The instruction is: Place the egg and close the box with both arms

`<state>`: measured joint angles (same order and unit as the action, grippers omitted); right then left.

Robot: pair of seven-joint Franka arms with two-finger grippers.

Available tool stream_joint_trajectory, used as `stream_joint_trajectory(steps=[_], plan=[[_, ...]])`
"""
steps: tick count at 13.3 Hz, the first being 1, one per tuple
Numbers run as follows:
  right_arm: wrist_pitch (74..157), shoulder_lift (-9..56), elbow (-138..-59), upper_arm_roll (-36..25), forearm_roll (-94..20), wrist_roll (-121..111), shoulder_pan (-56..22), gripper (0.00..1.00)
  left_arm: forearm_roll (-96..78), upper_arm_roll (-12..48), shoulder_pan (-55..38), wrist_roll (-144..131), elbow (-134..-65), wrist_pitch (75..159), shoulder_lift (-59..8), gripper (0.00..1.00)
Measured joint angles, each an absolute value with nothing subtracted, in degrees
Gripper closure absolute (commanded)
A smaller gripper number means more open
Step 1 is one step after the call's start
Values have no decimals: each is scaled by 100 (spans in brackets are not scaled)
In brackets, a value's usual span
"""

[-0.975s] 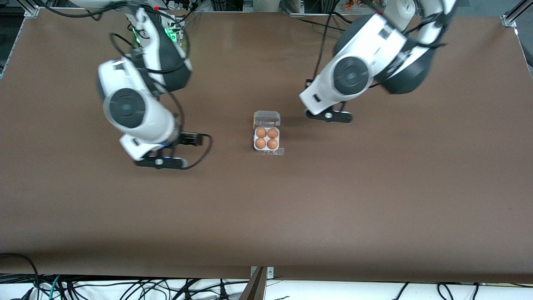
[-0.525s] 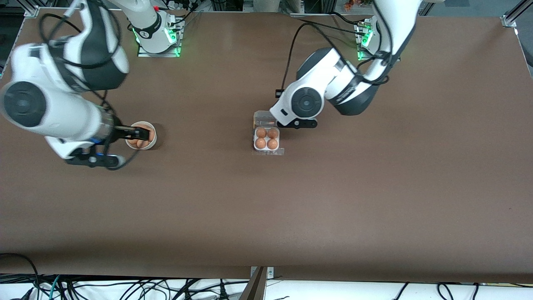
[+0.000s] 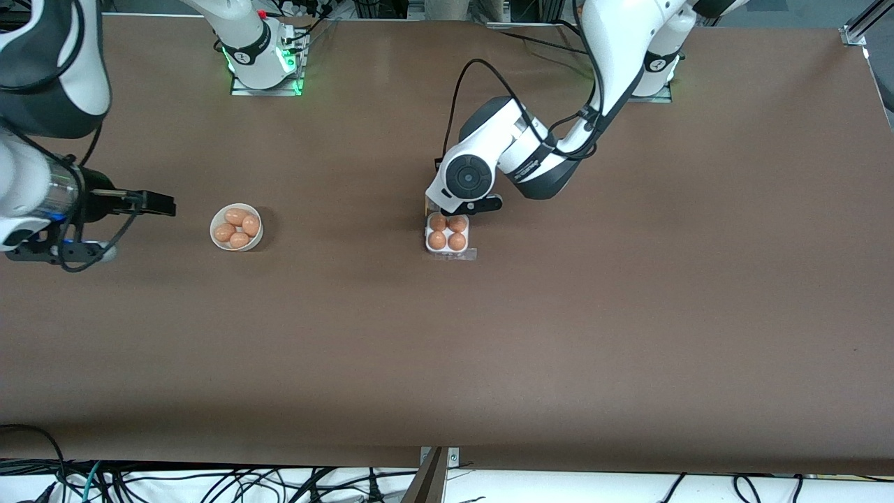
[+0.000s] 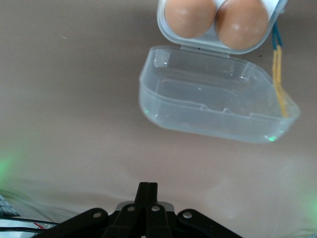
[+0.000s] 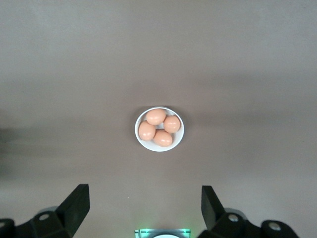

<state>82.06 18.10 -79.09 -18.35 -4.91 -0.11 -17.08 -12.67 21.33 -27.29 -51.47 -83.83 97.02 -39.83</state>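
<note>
A: How much of the job can be judged as done?

B: All four cells of the box [image 3: 447, 233] are seen to be filled with brown eggs [image 3: 447, 232], so the placing is taken as finished. The closing is not yet done: the hinged lid [image 4: 218, 104] is shown lying open and empty beside the egg tray. The box is set on the counter [image 3: 559, 335] about midway between the two arms' ends.

A: And the spare eggs?

B: Four more are held in a white bowl [image 3: 237, 227], set well apart from the box toward the right arm's end of the counter.

A: How is the left arm posed?

B: It is bent down over the open lid. The left gripper [image 4: 147, 191] is seen in its wrist view with the fingers pressed together and nothing held between them. A push on the lid seems to be what is being prepared.

A: The right arm?

B: It is raised near its end of the counter, above bare counter beside the bowl. The right gripper [image 5: 143, 206] is spread wide and empty, with the bowl seen below it.
</note>
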Motion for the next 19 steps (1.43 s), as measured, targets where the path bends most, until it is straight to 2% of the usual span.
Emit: stream_joint_trajectory(steps=[4,8,11,13,14,16,19], plan=[[8183,1803,-7917,-1333,-516,-106,-1081,0,-1267,2108,-2813,-5228,-8372,10297,-4196,99],[8124,1697,-7918,-1201,-520,-109,-974,0,-1267,1849,-2799,-5233,-8313,10856,-4215,99],[8056,1609,-7919,-1183,-521,-153,-974,0,-1267,1644,-2765,-5233,-7960,10912,-4212,91],[8056,1573,-7919,-1183,-521,-226,-969,0,-1266,1457,-2748,-5233,-7697,10797,-4167,76],[8056,1546,-7920,-1183,-521,-244,-967,0,-1238,1316,-2716,-5226,-7525,10527,-4107,63],[8058,1482,-7919,-1184,-521,-254,-962,0,-803,1059,-2518,-4923,-7008,9595,-3882,34],[8060,1428,-7922,-1178,-521,-260,-959,0,-254,981,-1850,-3983,-6332,8508,-3513,7]])
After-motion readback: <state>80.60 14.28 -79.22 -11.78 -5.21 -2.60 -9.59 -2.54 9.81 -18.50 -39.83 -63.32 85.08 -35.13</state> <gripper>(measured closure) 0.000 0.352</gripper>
